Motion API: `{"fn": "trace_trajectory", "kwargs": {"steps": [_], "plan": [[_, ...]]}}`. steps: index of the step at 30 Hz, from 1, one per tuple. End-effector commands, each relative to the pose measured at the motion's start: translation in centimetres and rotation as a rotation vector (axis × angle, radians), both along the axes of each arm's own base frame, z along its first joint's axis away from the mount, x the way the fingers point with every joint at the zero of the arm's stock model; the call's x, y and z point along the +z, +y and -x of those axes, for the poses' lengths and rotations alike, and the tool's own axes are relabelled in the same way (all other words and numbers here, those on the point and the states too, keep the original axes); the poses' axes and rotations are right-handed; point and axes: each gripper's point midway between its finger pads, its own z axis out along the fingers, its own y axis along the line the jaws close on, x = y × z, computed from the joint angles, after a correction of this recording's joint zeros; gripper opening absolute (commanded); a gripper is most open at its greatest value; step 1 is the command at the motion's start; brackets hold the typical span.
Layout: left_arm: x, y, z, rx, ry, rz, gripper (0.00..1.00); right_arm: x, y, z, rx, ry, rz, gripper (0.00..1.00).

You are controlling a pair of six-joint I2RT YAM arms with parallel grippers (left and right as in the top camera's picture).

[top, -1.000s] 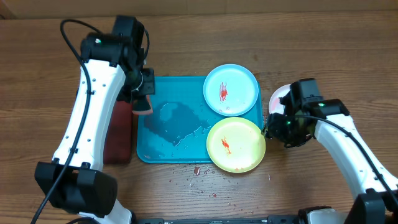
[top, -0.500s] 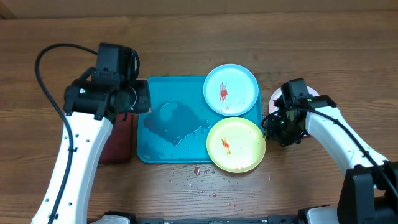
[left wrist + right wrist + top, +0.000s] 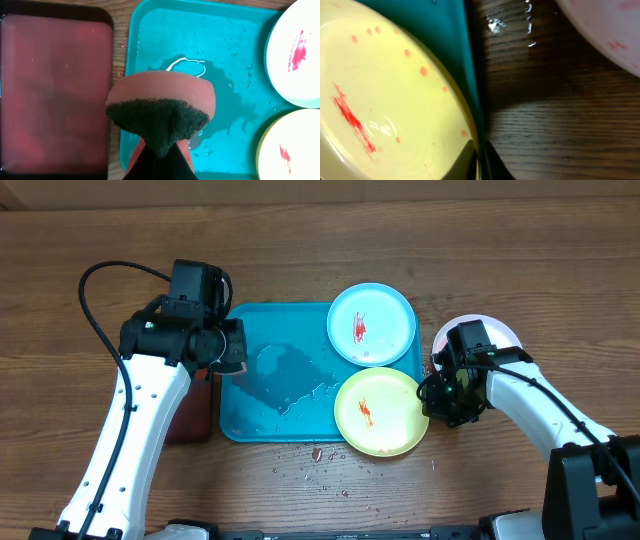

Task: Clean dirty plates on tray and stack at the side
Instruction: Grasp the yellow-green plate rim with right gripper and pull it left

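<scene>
The turquoise tray (image 3: 242, 415) holds a puddle of water. On its right end lie a blue-rimmed plate (image 3: 371, 324) and a green-rimmed plate (image 3: 380, 412), each with a red smear. A white plate (image 3: 492, 330) rests on the table right of the tray, partly under my right arm. My right gripper (image 3: 432, 392) is shut on the green plate's right rim (image 3: 470, 135), one finger inside the rim and one outside. My left gripper (image 3: 228, 352) hovers over the tray's left edge, shut on a pink sponge (image 3: 160, 107) with a dark green scouring face.
A dark red tray (image 3: 55, 90) with a black rim sits just left of the turquoise tray (image 3: 165, 30). Red specks and crumbs (image 3: 315, 455) lie on the wood in front of the tray. Water drops (image 3: 527, 20) wet the table between tray and white plate (image 3: 610, 30).
My right gripper has closed from open onto the green plate's rim. The left gripper has turned slightly, its sponge staying near the tray's left edge.
</scene>
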Motion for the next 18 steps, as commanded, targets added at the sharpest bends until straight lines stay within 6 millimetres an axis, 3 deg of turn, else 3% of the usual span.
{"fn": "trace_trajectory", "kwargs": {"steps": [1,5,12,18], "plan": [[0.5,0.0,-0.1,-0.008,-0.015,0.000,0.04,0.1,0.6,0.3,0.008,0.013,-0.029,0.04],[0.5,0.0,0.0,-0.008,-0.014,0.000,0.04,0.4,1.3,1.2,0.010,0.052,-0.076,0.04],[0.4,-0.3,0.1,-0.014,-0.006,0.013,0.04,2.5,5.0,2.1,0.097,0.068,-0.207,0.04],[0.4,-0.3,0.1,-0.013,-0.006,0.014,0.04,3.6,10.2,-0.2,-0.019,-0.002,-0.251,0.04]]}}
